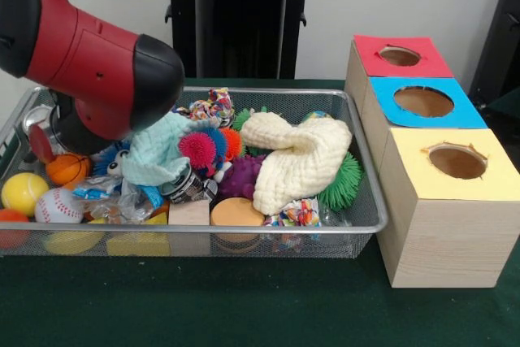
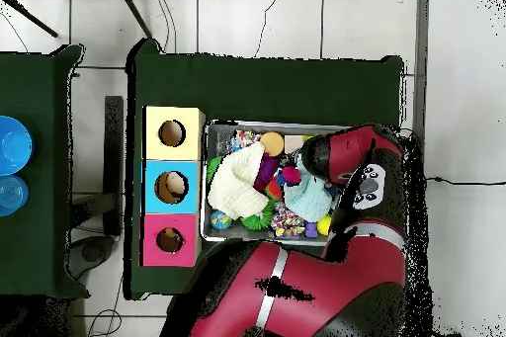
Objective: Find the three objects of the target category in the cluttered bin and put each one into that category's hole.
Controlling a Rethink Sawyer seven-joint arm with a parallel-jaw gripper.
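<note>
Red and black, my arm (image 1: 89, 62) reaches down over the left end of the bin (image 1: 357, 229), hiding most of my gripper, so I cannot tell its state. A mint cloth (image 1: 158, 152) lies just beneath, beside a cream knitted cloth (image 1: 296, 160). Right of the bin, the red-faced hole (image 1: 400, 56) is farthest back on the green surface (image 1: 244, 306).

No legible text anywhere.
</note>
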